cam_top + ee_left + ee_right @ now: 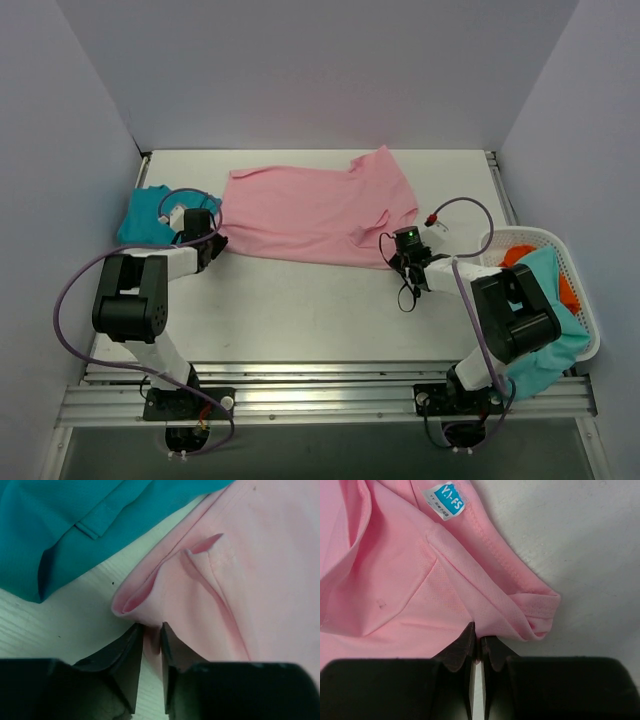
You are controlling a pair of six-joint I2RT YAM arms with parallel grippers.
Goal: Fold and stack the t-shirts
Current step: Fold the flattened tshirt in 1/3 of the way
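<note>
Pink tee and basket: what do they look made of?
The pink tee looks like soft matte knit, maybe cotton or a blend: fine pinhole texture, stitched hems, limp folds. The basket looks like white moulded plastic: rigid open lattice wall.

pink t-shirt [315,213] — spread flat, centre, lightly creased | teal t-shirt [145,215] — compact, at its left edge

1. A robot lab test cell: plain pale walls [300,70] box in a white table [300,310] on its left, far and right sides.
2. The left arm [130,300] and right arm [510,320] stand bolted to aluminium rails [330,395] at the near edge, trailing loose cables [62,300].
</note>
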